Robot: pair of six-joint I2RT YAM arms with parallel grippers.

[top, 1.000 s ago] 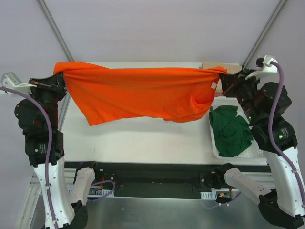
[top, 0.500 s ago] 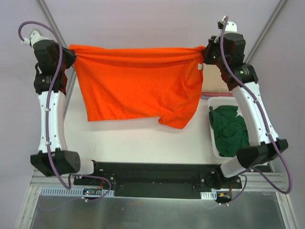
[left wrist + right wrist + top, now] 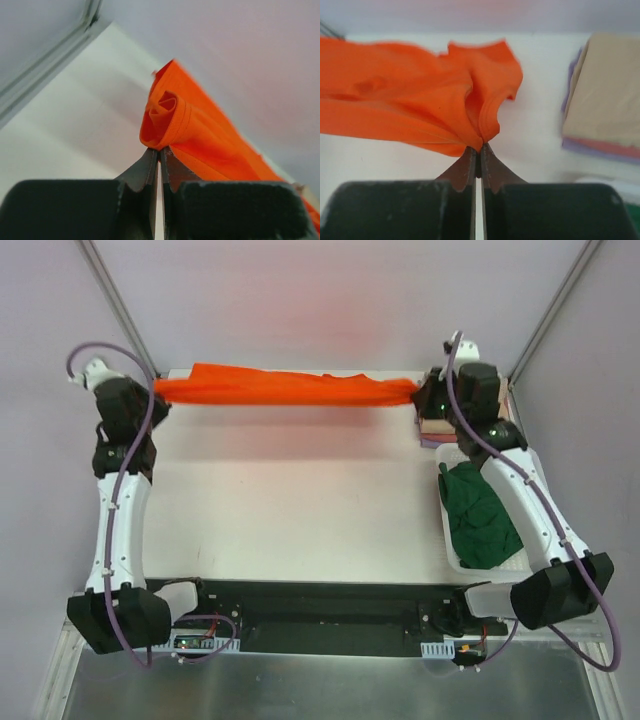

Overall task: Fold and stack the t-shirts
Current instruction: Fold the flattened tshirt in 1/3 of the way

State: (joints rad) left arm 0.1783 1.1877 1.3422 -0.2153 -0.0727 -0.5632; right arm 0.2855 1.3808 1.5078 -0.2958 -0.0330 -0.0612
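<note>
The bright orange t-shirt (image 3: 285, 388) is stretched in a narrow band along the table's far edge between my two grippers. My left gripper (image 3: 152, 390) is shut on its left end, seen bunched at the fingertips in the left wrist view (image 3: 167, 117). My right gripper (image 3: 422, 395) is shut on its right end, which also shows in the right wrist view (image 3: 445, 100). A dark green t-shirt (image 3: 482, 515) lies crumpled in the white basket (image 3: 450, 540) at the right. A folded stack with beige, pink and lilac shirts (image 3: 605, 105) sits at the far right corner, just right of my right gripper.
The white table (image 3: 290, 500) spreads below the orange shirt. Metal frame posts (image 3: 115, 300) rise at the back corners. The black base rail (image 3: 320, 605) runs along the near edge.
Both arms have swung the hanging orange shirt down and away to the table's far edge. It now shows as a thin band instead of a broad hanging sheet.
</note>
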